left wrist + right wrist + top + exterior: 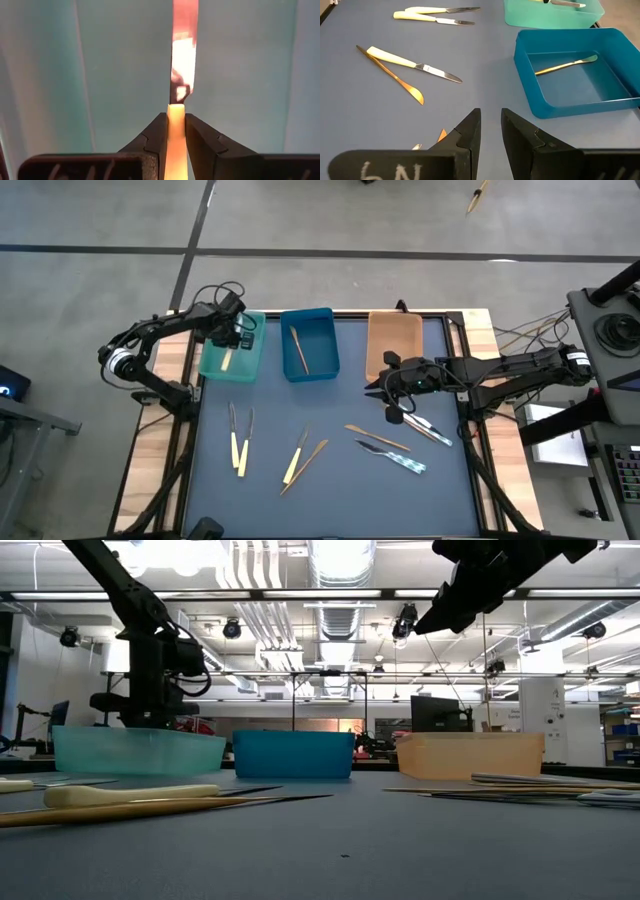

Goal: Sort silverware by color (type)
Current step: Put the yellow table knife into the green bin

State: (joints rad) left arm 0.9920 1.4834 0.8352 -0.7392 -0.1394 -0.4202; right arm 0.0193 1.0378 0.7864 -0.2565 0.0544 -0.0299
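From above, at ten o'clock on the table, the left gripper (232, 332) hangs over the teal tray (252, 362). Its wrist view shows jaws clamped on a cream-handled knife (176, 145). The right gripper (490, 131), jaws slightly apart, holds nothing; a gold-coloured knife (563, 66) lies in the blue tray (580, 102).

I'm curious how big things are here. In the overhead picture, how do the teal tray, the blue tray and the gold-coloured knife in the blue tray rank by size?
Largest to smallest:
1. teal tray and blue tray: they look alike, so no ranking between them.
2. gold-coloured knife: clearly smallest, lying inside the blue tray.
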